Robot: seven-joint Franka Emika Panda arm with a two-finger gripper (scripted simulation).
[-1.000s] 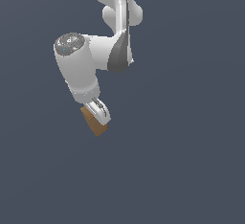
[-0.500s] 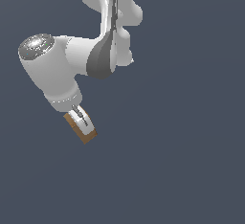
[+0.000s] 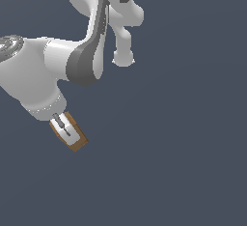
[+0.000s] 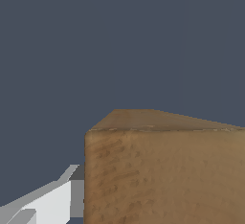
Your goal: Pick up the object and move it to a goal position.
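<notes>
1. Plain grey-blue background surrounds everything; no goal marker shows.
2. My gripper (image 3: 66, 131) is clamped on the block (image 3: 77, 134), carried at the exterior view's lower left.
3. I should travel smoothly, keeping squeeze steady.

Glossy white rounded arm (image 3: 43, 70) with dark grey joint bands, pale fingers (image 3: 62, 129).

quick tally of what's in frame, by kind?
Robot arm: 1
Gripper: 1, fingers shut on the block
Brown wooden block: 1, also fills much of the wrist view
Total: 3
</notes>
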